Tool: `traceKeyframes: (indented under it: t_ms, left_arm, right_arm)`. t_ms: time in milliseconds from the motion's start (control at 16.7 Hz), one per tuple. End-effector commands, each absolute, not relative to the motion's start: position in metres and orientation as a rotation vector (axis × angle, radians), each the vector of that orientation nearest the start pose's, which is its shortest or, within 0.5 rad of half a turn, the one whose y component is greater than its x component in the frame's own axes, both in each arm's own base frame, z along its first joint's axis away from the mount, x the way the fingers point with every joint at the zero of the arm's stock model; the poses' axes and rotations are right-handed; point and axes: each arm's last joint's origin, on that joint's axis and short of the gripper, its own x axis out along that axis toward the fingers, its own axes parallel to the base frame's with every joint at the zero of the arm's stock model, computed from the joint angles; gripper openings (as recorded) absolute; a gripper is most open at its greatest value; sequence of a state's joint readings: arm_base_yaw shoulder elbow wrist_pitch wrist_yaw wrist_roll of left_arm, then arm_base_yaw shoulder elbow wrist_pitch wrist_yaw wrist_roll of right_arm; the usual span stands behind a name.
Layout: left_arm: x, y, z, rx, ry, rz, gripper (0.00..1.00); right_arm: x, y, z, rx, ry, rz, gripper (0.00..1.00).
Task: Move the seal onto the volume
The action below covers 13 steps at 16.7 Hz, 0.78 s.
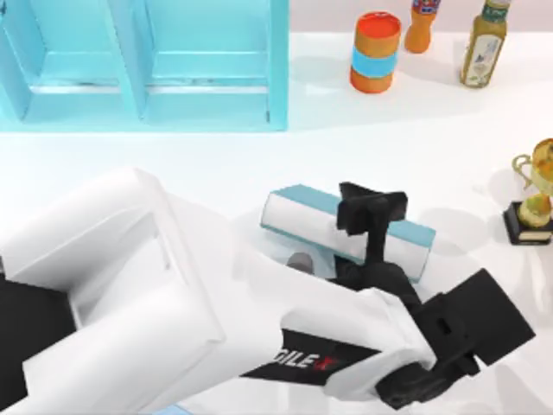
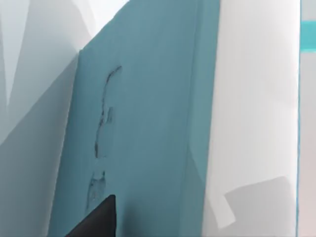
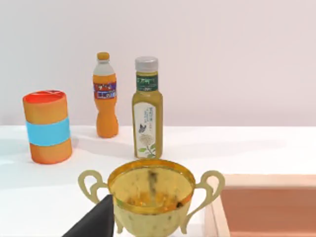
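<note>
The volume [image 1: 302, 218], a flat teal-blue book with white page edges, lies slanted at the table's middle. My left arm reaches across from the left, and its black gripper [image 1: 371, 210] hangs right over the book's right half. In the left wrist view the teal cover [image 2: 148, 128] lies close below, with a dark tip of that gripper at the frame's edge. The seal's grey rounded top shows between the book and my left arm. My right gripper [image 3: 94, 223] shows as a dark tip beside a gold trophy [image 3: 150, 197].
A light-blue shelf unit [image 1: 147, 69] stands at the back left. An orange can with a blue band [image 1: 375, 52], an orange bottle [image 1: 422, 26] and a yellow-green bottle [image 1: 482, 47] line the back right. The trophy [image 1: 534, 194] stands at the right edge, beside a tan tray [image 3: 266, 207].
</note>
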State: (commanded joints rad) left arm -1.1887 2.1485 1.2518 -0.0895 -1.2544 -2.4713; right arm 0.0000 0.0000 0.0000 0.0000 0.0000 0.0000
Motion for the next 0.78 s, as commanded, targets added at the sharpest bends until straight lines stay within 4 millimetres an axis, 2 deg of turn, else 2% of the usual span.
traceKeyframes:
  t_ms: [180, 360, 540, 780]
  left_arm:
    - [0.183, -0.37, 0.101, -1.519, 0.046, 0.375, 1.0]
    - [0.174, -0.374, 0.101, -1.531, 0.053, 0.372, 1.0]
    - [0.155, -0.381, 0.098, -1.55, 0.069, 0.374, 1.0]
    - [0.116, -0.384, 0.097, -1.561, 0.092, 0.388, 1.0]
  right_arm:
    - [0.106, -0.001, 0.16, 0.0, 0.0, 0.0, 1.0]
    - [0.106, -0.001, 0.16, 0.0, 0.0, 0.0, 1.0]
    - [0.106, -0.001, 0.16, 0.0, 0.0, 0.0, 1.0]
    - [0.106, -0.001, 0.16, 0.0, 0.0, 0.0, 1.0]
